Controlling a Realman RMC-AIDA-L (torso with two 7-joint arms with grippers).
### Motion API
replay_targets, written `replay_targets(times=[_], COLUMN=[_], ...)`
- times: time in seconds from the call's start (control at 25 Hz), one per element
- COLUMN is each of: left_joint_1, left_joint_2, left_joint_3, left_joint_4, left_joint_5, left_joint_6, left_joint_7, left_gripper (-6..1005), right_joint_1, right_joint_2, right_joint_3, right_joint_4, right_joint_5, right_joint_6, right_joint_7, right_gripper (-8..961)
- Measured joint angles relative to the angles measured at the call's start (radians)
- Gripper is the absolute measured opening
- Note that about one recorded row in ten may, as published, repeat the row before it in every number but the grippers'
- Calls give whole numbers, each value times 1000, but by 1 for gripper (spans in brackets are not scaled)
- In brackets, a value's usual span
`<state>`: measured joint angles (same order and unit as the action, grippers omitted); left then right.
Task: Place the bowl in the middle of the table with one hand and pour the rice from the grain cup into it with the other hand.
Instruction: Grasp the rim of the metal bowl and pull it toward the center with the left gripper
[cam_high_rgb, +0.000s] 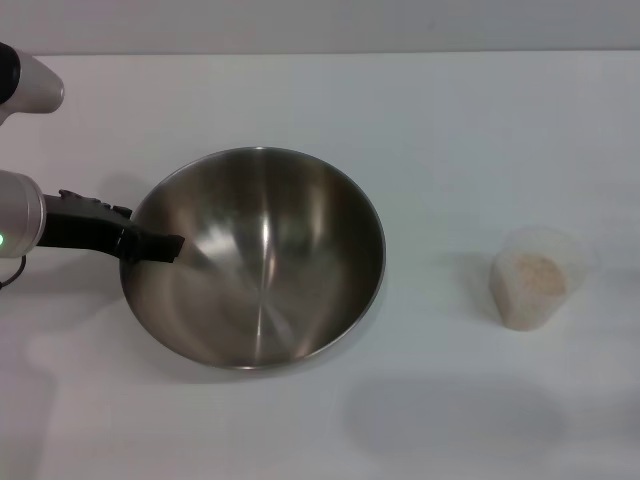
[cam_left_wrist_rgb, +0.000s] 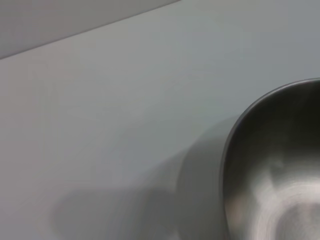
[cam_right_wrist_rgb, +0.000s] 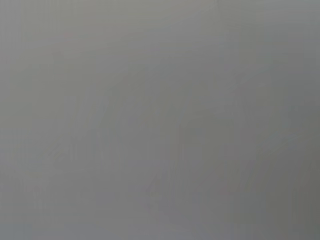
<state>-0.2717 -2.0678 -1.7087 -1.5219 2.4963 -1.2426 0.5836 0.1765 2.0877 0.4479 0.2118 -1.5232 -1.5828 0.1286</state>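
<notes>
The steel bowl (cam_high_rgb: 262, 262) sits left of the table's (cam_high_rgb: 440, 130) middle in the head view, and nothing lies inside it. My left gripper (cam_high_rgb: 150, 243) comes in from the left and is open at the bowl's left rim, with one black finger (cam_high_rgb: 166, 245) reaching inside. The left wrist view shows part of the bowl (cam_left_wrist_rgb: 280, 165) and its rim. The grain cup (cam_high_rgb: 542, 276) stands upright at the right of the table, with rice (cam_high_rgb: 538, 270) in it. My right gripper is out of view; its wrist view shows only a plain grey surface.
White tabletop lies between the bowl and the cup. A faint shadow (cam_high_rgb: 450, 415) falls on the table near the front edge. The table's far edge (cam_high_rgb: 320, 52) runs across the top of the head view.
</notes>
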Motion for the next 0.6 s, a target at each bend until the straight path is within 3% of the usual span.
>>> replay_targets(times=[0.2, 0.44, 0.6], left_joint_1=[-3, -9, -10], left_joint_2=[3, 2, 2], left_joint_3=[2, 0, -1], left_joint_4=[0, 2, -1], left_joint_5=[-2, -8, -9], left_joint_6=[1, -10, -10], left_joint_7=[12, 32, 32], left_gripper=[783, 659, 466], right_joint_1=[0, 2, 3], right_joint_2=[0, 0, 0], right_joint_3=[0, 0, 0], right_joint_4=[1, 1, 1], right_joint_5=[0, 0, 0], right_joint_6=[0, 0, 0], right_joint_7=[0, -1, -1], right_gripper=[840, 840, 839])
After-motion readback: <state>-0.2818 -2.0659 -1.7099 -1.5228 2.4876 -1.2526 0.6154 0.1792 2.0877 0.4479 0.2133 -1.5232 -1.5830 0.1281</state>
